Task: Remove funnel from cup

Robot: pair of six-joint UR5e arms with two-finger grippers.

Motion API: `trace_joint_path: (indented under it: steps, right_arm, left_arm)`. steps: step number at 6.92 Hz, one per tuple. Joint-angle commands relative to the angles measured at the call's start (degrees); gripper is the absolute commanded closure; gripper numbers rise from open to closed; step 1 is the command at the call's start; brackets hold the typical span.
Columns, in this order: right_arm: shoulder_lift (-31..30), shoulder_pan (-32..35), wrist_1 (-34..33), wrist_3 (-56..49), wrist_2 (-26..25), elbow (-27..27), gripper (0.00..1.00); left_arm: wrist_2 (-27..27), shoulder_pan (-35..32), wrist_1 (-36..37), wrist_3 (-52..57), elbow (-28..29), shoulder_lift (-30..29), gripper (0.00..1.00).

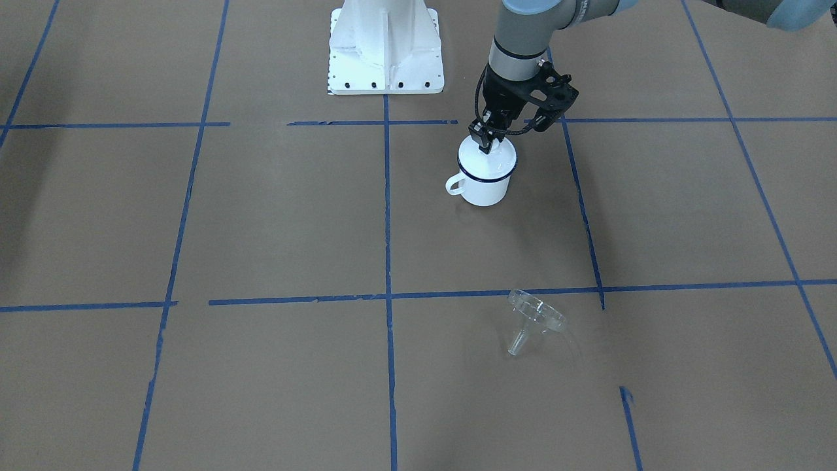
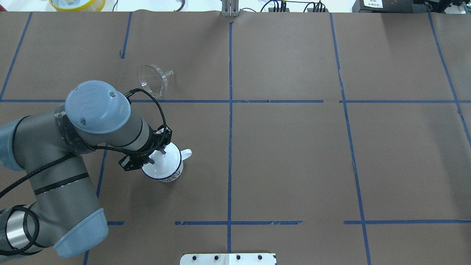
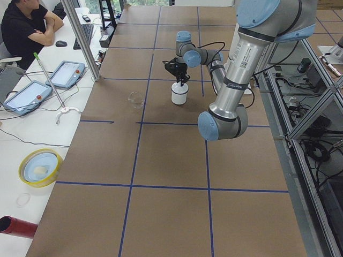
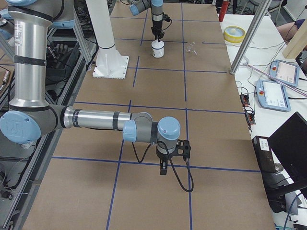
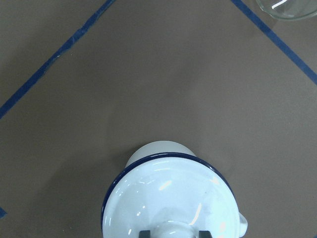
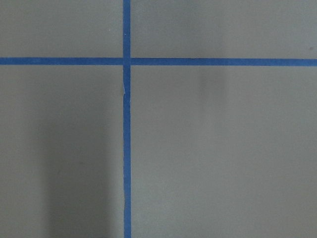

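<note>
The clear funnel [image 1: 536, 317] lies on its side on the brown table, well apart from the cup, with its spout on the tabletop; it also shows in the overhead view [image 2: 152, 79]. The white cup [image 1: 485, 186] with the dark blue rim stands upright, its handle [image 2: 186, 154] sticking out sideways. A white knobbed lid [image 5: 168, 198] covers it. My left gripper [image 1: 487, 139] hangs straight over the cup, its fingers [image 5: 145, 233] opening around the lid's knob. My right gripper [image 4: 163, 168] hovers over bare table far away; it is open.
The robot's white base [image 1: 386, 59] stands behind the cup. A yellow-rimmed bowl [image 2: 77, 3] sits past the table's far edge. Blue tape lines [image 1: 387, 209] grid the brown table. A person [image 3: 27, 27] sits at a side desk with tablets.
</note>
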Motion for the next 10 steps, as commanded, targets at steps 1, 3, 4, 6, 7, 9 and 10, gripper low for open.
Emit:
trace_joint_path:
  steps: [1,3,4,6,7,9,10]
  right_arm:
    - [0.0,0.0,0.0,0.0,0.0,0.04,0.0]
    - [0.0,0.0,0.0,0.0,0.0,0.04,0.0]
    - [0.0,0.0,0.0,0.0,0.0,-0.05,0.0]
    - [0.0,0.0,0.0,0.0,0.0,-0.05,0.0]
    - [0.0,0.0,0.0,0.0,0.0,0.04,0.0]
    - [0.0,0.0,0.0,0.0,0.0,-0.05,0.0]
    - [0.0,0.0,0.0,0.0,0.0,-0.05,0.0]
  left_arm:
    - [0.12,-0.12,0.0,0.57,-0.07,0.58,0.0]
    - [0.29,-0.3,0.0,0.92,-0.07,0.76,0.0]
    - [0.12,-1.95,0.09,4.32,-1.02,0.67,0.0]
    - [-3.02,-11.75,-0.09,22.42,-3.92,2.76,0.0]
    - [-10.09,-19.91,-0.17,36.2,-3.93,5.3,0.0]
    - [-17.6,-34.07,-0.35,62.22,-2.36,12.06,0.0]
    - [-21.03,-41.45,-0.61,75.23,0.08,15.66,0.0]
